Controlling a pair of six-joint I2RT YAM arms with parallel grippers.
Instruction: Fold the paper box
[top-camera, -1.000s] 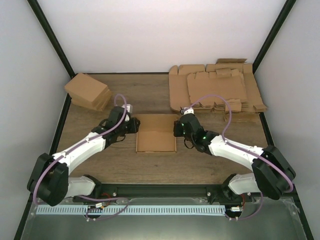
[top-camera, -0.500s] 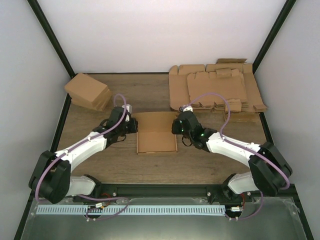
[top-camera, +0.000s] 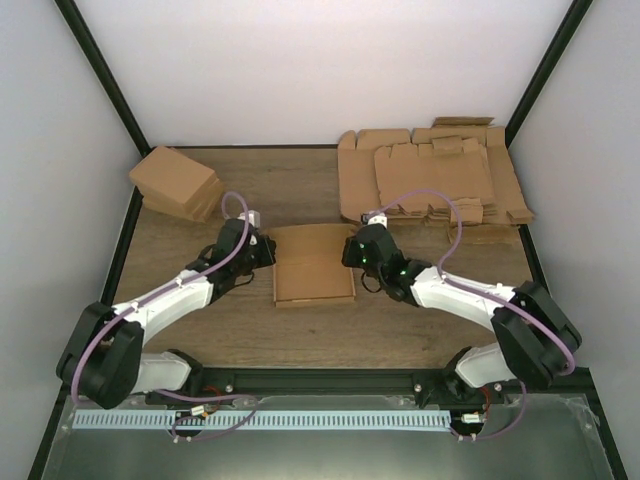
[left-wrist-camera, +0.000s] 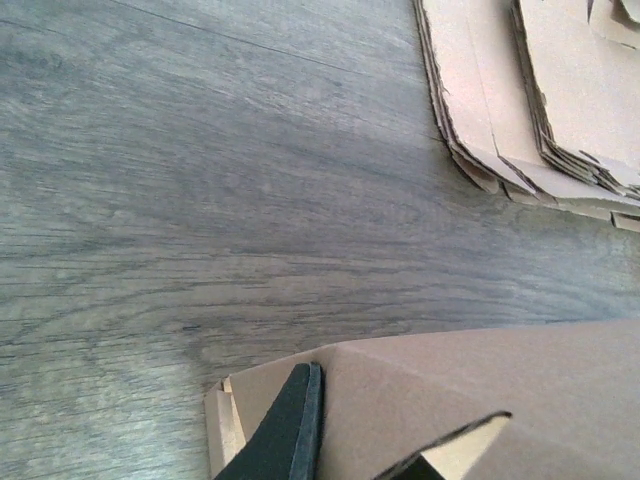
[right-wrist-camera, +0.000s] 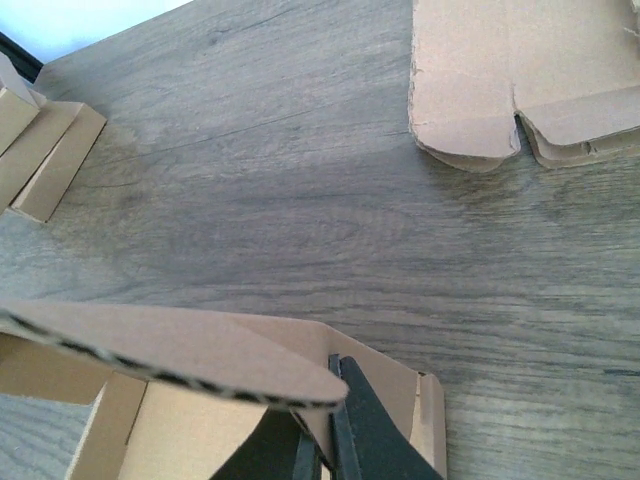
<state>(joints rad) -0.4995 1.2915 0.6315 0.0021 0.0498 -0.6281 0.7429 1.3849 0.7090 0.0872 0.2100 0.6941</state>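
Wood-grain surface (top-camera: 300, 195) carries everything. On it the left hand (top-camera: 268, 250) and right hand (top-camera: 352, 252) each pinch shut on opposite side walls of the paper box (top-camera: 313, 272), mid-surface. Open wood separates its edges from flat sheets (top-camera: 430, 185) back right and folded cartons (top-camera: 178, 183) back left.

Left tool (left-wrist-camera: 352, 432) pinches paper box (left-wrist-camera: 520, 375) wall

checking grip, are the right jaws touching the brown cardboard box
Touching: right wrist view shows the right gripper jaws shut on the plain brown cardboard box wall.
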